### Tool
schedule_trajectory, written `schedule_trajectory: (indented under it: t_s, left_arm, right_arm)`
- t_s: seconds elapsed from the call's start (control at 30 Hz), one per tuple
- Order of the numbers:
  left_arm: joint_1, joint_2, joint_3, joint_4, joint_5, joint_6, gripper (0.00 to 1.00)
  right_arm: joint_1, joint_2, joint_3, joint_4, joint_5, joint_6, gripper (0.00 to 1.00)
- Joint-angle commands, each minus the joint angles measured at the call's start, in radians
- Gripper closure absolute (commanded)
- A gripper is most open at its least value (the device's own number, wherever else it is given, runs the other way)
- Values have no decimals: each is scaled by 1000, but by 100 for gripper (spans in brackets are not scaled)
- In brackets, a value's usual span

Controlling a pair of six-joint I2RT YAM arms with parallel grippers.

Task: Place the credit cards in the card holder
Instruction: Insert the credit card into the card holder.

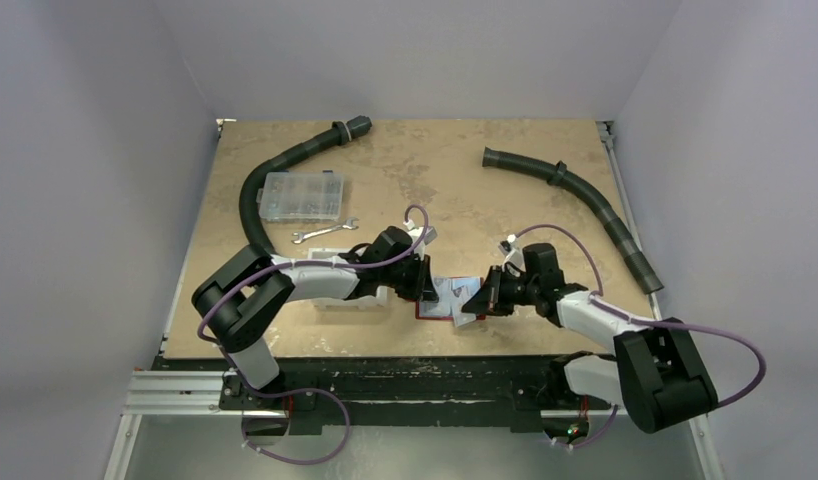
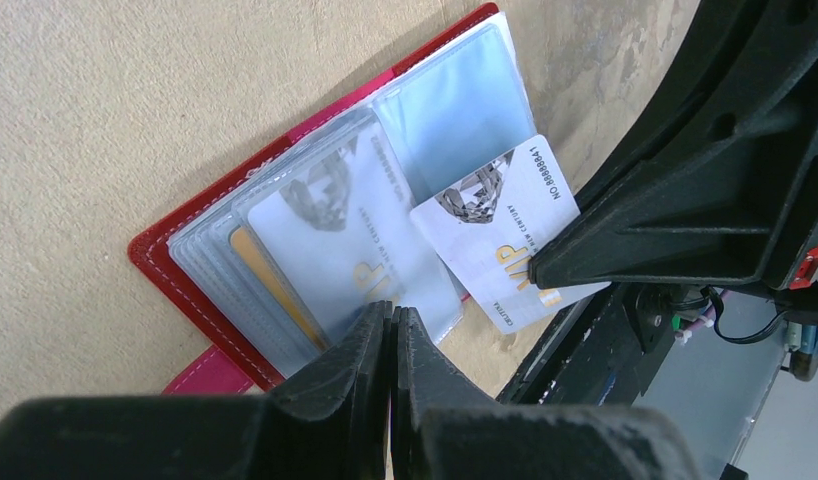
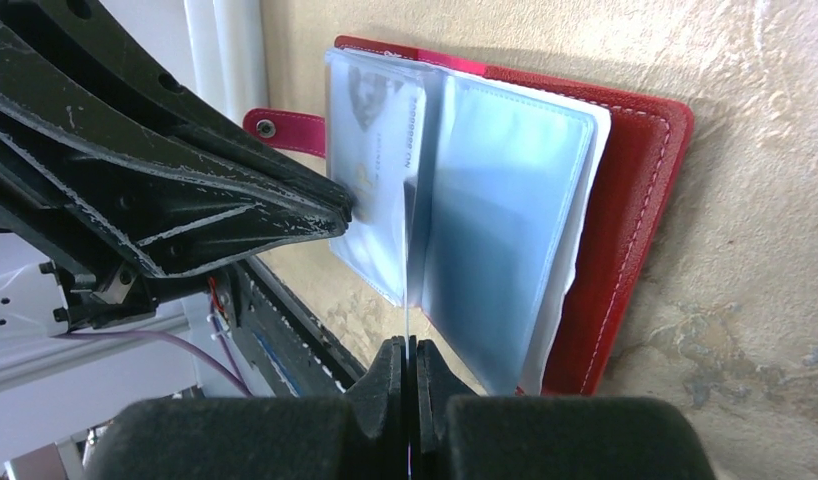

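Finds the card holder point(image 3: 635, 200) lying open near the front edge of the table point(image 1: 455, 170), between the two grippers, red cover down and clear sleeves point(image 2: 455, 100) facing up. Pinches one white credit card point(image 2: 500, 240) in the right gripper point(image 3: 410, 350), closed fully on the card's near edge. Shows that card edge-on from the right wrist, standing along the middle fold, and from the left wrist with one corner over the right-hand sleeve. Shows a pale card point(image 2: 335, 240) already inside a front sleeve, with a yellowish card point(image 2: 270, 285) tucked behind it. Rests the left gripper point(image 2: 390, 320) closed, fingertips together at the lower edge of that filled sleeve; pressing on the plastic or nipping it, cannot tell from these angles. Leaves the pink snap tab point(image 3: 285, 130) sticking out at the holder's side. Farther back on the table, places a clear compartment box point(image 1: 303, 195), a wrench point(image 1: 323, 233) just in front of it, and black ribbed hoses point(image 1: 575, 195) at left and right, well apart.
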Motion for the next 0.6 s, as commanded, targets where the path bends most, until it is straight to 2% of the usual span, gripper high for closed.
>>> schedule_trajectory:
  t_s: [0.0, 0.57]
  left_arm:
    - [5, -11, -30, -88, -48, 18, 100]
    - [5, -20, -32, -93, -46, 16, 100]
  right_arm:
    - [-8, 33, -2, 90, -34, 15, 100]
    - [-25, 176, 30, 198, -16, -46, 100]
